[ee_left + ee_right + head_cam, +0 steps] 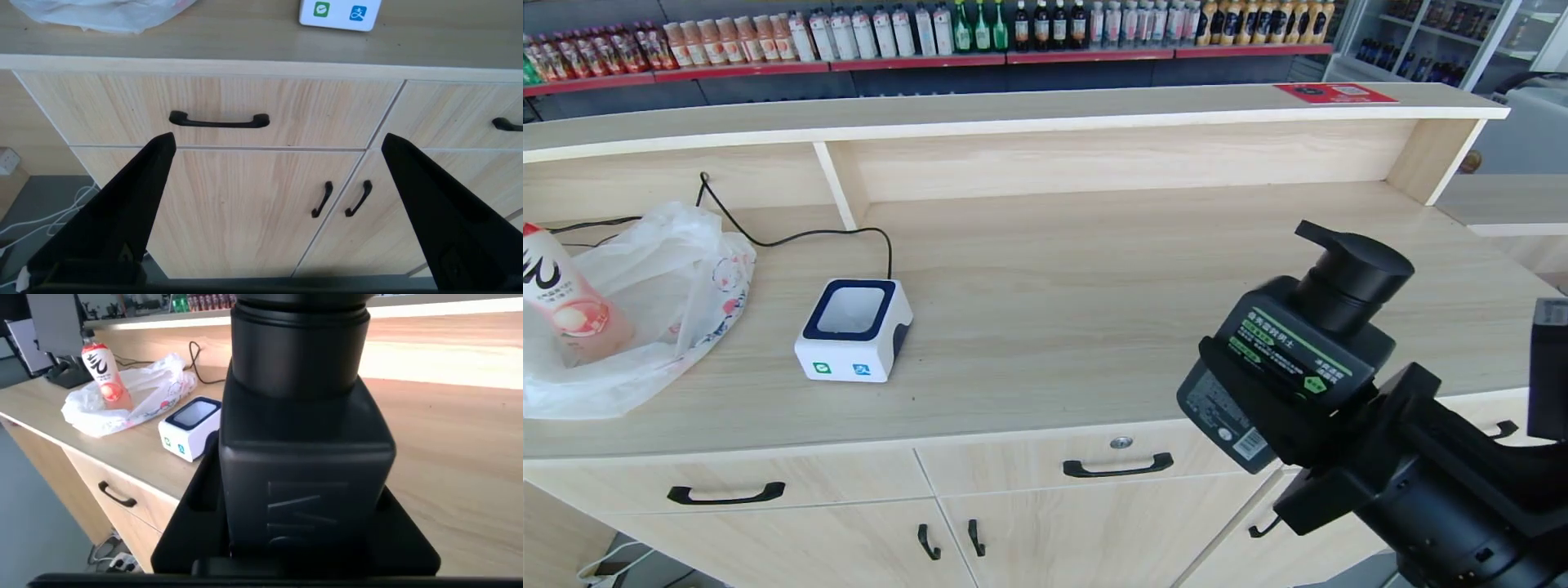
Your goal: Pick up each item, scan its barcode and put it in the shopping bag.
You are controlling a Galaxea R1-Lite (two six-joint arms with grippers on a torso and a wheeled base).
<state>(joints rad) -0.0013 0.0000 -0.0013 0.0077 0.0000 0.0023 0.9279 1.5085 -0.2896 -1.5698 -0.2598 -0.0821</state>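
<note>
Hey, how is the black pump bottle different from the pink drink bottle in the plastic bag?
The black pump bottle is squarish and dark; the pink drink bottle is round and pale. The black one is held tilted in the right gripper, off the counter; the pink one stands in the shopping bag on it. Both carry printed labels.

The black square pump bottle (1294,359) carries green label stripes; the white cube scanner (854,331) has a navy rim.
</note>
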